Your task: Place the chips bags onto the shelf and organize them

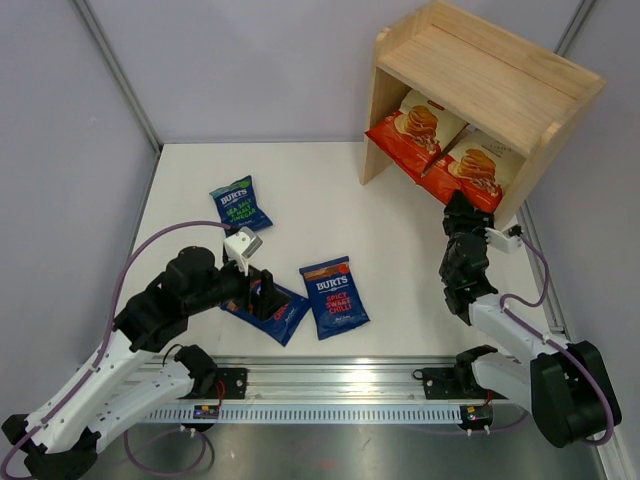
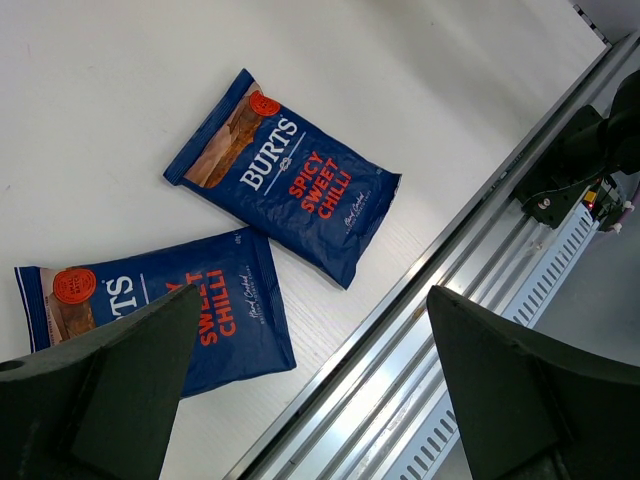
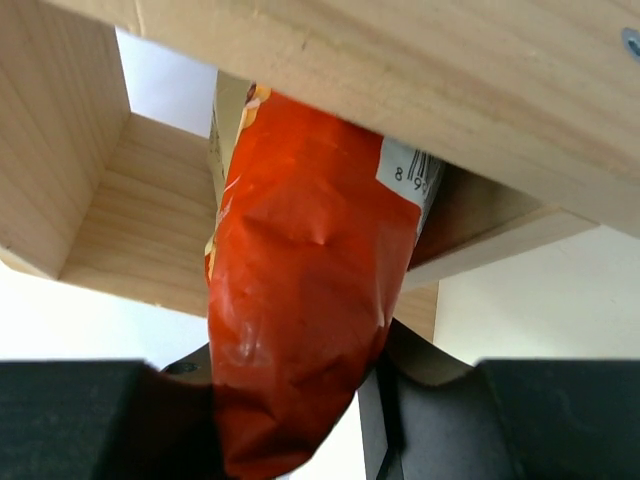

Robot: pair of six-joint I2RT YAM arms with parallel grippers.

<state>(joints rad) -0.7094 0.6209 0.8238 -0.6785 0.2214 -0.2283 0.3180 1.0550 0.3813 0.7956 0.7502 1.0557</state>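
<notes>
The wooden shelf (image 1: pixel 490 70) stands at the back right with two cream-and-red Cassava chips bags on its lower tier, one on the left (image 1: pixel 418 128) and one on the right (image 1: pixel 475 172). My right gripper (image 1: pixel 462 213) is shut on the right bag's red lower end (image 3: pixel 300 300), under the shelf board (image 3: pixel 400 80). Three dark blue Burts bags lie on the table: a green-lettered one (image 1: pixel 240 203), a red-lettered one (image 1: pixel 334 297) and another (image 1: pixel 282 316) partly under my left gripper (image 1: pixel 262 293). That gripper (image 2: pixel 315 400) hovers open above the two red-lettered bags (image 2: pixel 285 190) (image 2: pixel 170 310).
An aluminium rail (image 1: pixel 340 385) runs along the table's near edge below the arms' bases. Grey walls close in the table on the left and at the back. The shelf's right side panel (image 1: pixel 545 150) stands close to the right wall.
</notes>
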